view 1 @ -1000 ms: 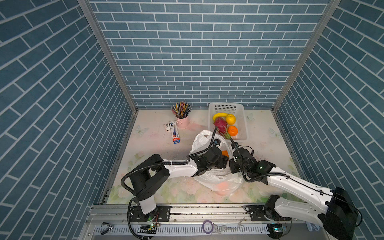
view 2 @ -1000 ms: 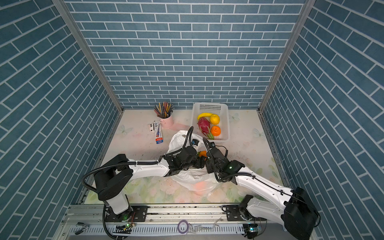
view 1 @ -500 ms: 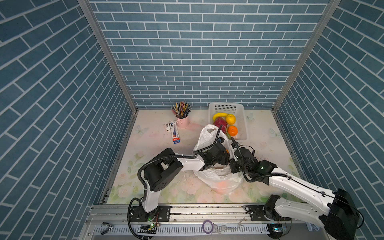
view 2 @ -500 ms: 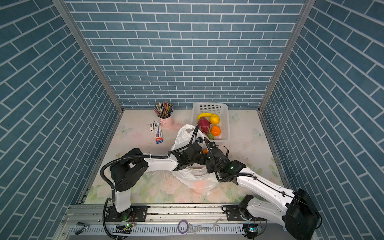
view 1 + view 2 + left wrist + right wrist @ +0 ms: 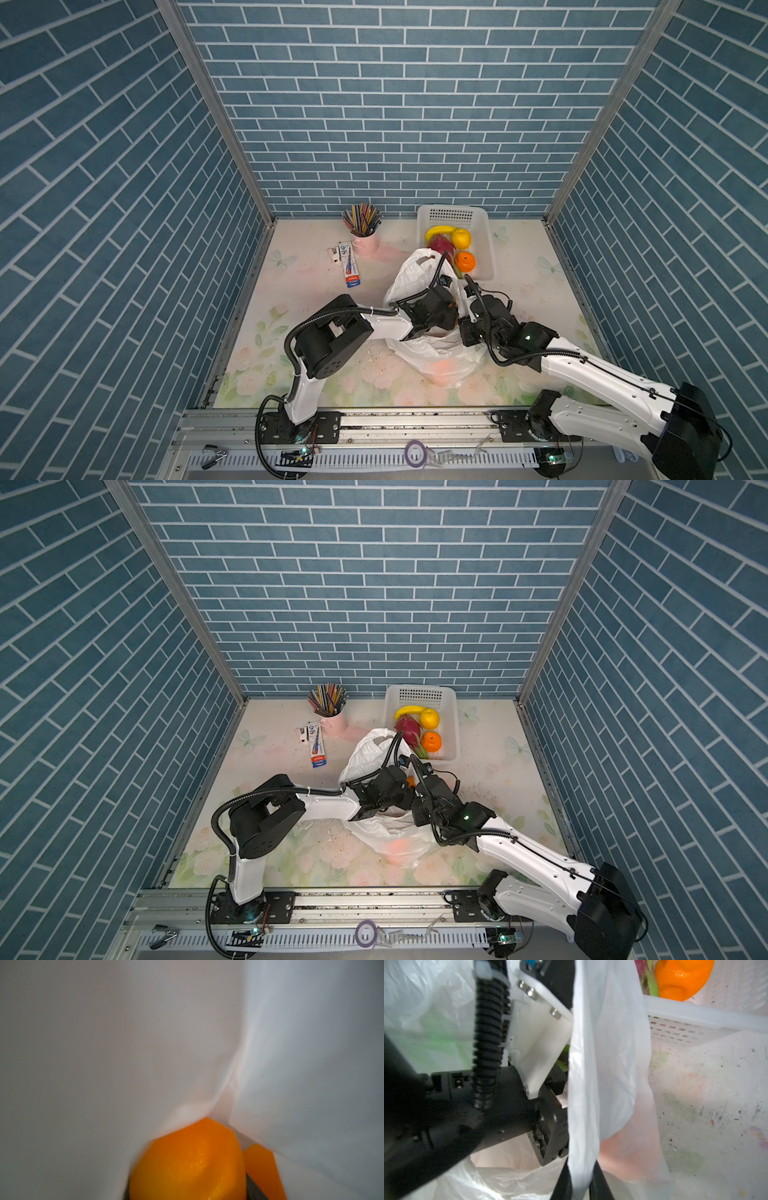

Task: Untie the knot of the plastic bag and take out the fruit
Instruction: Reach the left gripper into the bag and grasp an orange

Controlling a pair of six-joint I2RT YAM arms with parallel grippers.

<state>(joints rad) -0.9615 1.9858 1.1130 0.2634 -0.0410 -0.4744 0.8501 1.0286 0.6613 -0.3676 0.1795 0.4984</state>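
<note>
Fruit, orange-skinned, lies inside the plastic bag directly between the jaws of the left gripper, grip impossible to tell, while the right gripper is clamped on the bag's strip, holding its mouth up.

Table: I see a pale floral top, flecked with dark specks. Directly on it: pink cup at the back; flat box and small white piece just beside it; white basket back right; plastic bag slumped mid-table, near the basket.
</note>
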